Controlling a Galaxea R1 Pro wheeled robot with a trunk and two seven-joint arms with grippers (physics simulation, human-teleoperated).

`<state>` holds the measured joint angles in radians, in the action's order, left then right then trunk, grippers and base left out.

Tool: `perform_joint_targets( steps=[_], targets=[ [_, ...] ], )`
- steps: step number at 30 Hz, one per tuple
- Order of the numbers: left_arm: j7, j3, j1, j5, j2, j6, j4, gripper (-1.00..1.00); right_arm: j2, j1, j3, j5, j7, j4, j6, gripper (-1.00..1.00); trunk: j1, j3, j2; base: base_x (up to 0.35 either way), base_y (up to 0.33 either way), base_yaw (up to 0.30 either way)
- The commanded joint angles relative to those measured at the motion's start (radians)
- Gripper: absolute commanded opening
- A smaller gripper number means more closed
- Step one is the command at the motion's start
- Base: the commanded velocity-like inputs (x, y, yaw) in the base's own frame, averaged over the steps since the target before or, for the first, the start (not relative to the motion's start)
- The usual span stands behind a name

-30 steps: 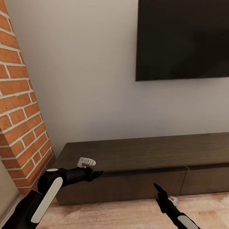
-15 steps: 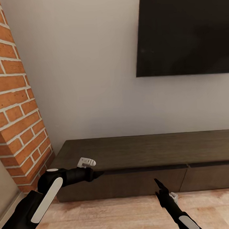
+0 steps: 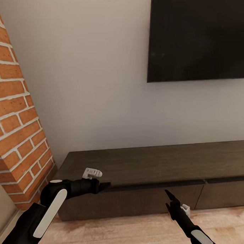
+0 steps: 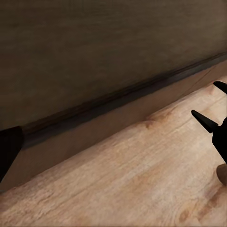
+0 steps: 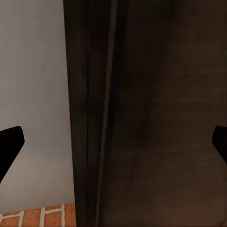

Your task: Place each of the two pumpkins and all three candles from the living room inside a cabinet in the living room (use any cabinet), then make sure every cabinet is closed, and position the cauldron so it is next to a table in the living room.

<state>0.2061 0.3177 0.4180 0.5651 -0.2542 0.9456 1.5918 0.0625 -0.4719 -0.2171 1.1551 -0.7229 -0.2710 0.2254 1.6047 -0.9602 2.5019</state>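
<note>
Though parked right at the cabinet (image 3: pixel 152 163), gripped nothing yet. Held the left hand (image 3: pixel 103 186) spread and empty at the dark slot under the cabinet's top, near its end by the brick chimney (image 3: pixel 19 123). Poised the right hand (image 3: pixel 169 198) wide open and empty too, low before the cabinet's shut drawer front (image 3: pixel 139 201). Looked stiff, heavy, handleless. Probably best hooked with fingertips over the front's top lip, then drawn straight out, evenly, to avoid slipping off.
</note>
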Motion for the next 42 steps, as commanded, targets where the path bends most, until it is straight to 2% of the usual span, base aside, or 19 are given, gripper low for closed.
perform_joint_targets(
  steps=[1,19,42],
  targets=[
    [0.007,0.0,0.001,-0.007,0.0,0.002,0.0,1.0,0.0,-0.001,-0.001,0.009,-0.003,0.001,0.009,1.0,0.0,-0.001,0.0,0.072,0.003,0.0],
    [0.007,0.0,0.001,-0.007,0.0,0.001,0.0,1.0,0.0,-0.001,-0.002,0.009,-0.003,0.001,0.009,1.0,0.0,-0.001,0.0,0.101,0.0,0.0],
    [0.007,-0.001,0.001,-0.007,0.0,0.001,0.0,1.0,0.0,-0.001,-0.002,0.009,-0.003,0.002,0.011,1.0,0.0,-0.001,0.0,0.03,0.0,0.0]
  ],
)
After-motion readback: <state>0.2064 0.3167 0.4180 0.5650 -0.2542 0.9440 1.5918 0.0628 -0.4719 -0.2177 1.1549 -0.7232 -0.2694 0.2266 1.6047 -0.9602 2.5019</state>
